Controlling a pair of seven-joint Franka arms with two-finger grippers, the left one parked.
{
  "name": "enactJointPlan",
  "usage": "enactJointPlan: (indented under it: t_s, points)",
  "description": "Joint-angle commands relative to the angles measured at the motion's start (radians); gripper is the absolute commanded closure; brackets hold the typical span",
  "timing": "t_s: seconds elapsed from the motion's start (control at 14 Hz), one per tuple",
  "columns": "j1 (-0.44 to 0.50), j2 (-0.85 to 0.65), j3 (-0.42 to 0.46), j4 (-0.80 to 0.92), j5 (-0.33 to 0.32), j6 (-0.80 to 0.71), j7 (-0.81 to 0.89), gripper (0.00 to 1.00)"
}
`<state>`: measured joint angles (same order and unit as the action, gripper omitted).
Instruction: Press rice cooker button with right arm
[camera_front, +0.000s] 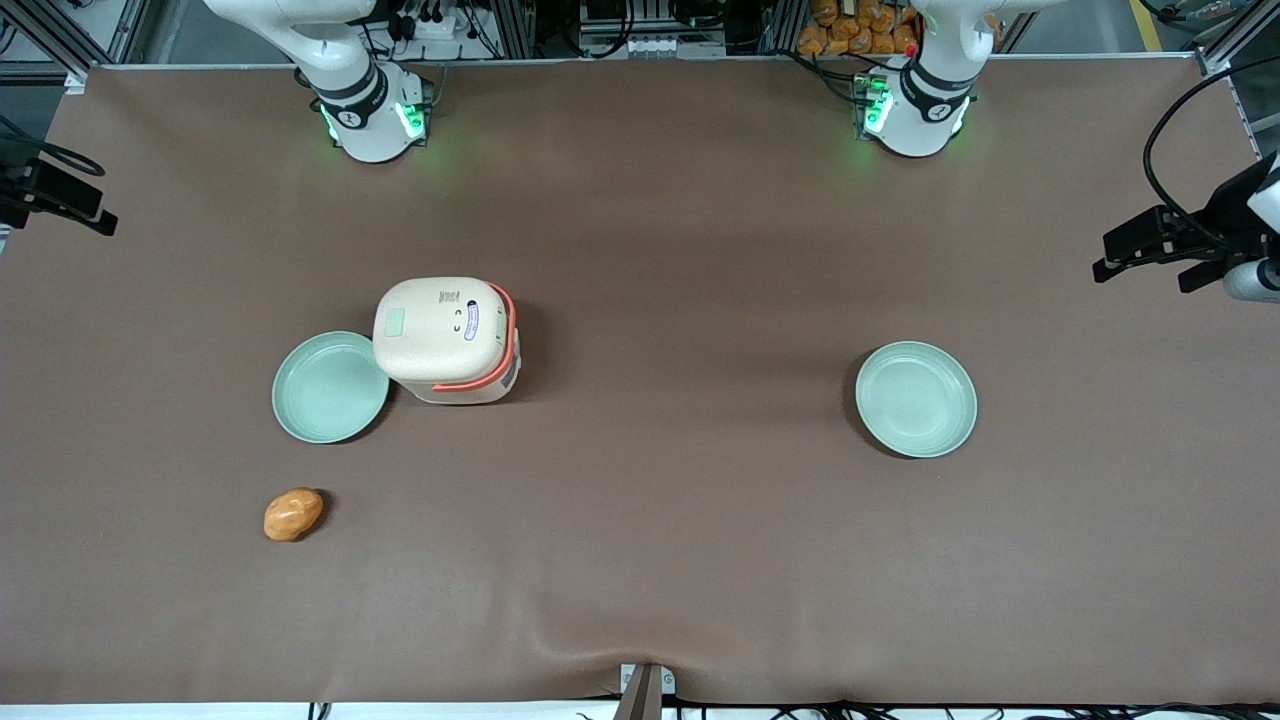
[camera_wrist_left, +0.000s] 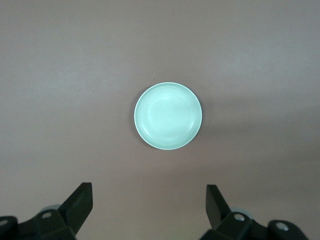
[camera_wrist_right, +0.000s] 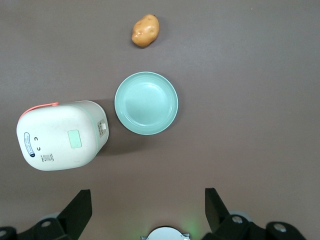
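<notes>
The cream rice cooker (camera_front: 445, 340) (camera_wrist_right: 60, 135) stands on the brown table with its lid down and the coral-orange handle band along one side. A pale green panel (camera_front: 396, 321) (camera_wrist_right: 74, 138) and small dark markings show on the lid. My right gripper (camera_wrist_right: 147, 212) hangs high above the table between the right arm's base (camera_front: 372, 110) (camera_wrist_right: 165, 234) and the cooker. It is open wide with nothing between its fingers (camera_wrist_right: 80, 210), well apart from the cooker. The gripper itself is at the left edge of the front view.
A pale green plate (camera_front: 330, 388) (camera_wrist_right: 146, 103) sits just beside the cooker. A potato (camera_front: 293, 514) (camera_wrist_right: 145, 30) lies nearer the front camera than that plate. A second green plate (camera_front: 916, 399) (camera_wrist_left: 168, 116) sits toward the parked arm's end.
</notes>
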<state>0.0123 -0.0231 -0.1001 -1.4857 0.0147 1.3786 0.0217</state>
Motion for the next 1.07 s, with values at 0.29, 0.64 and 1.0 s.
enactJointPlan:
  t_s: [0.29,0.64,1.0]
  points:
    - [0.008,0.041,-0.006,0.051,0.004,-0.021,0.017,0.0]
    - [0.087,0.138,-0.004,0.07,0.099,-0.018,0.033,0.0]
    - [0.187,0.198,-0.006,0.015,0.096,-0.012,0.037,0.0]
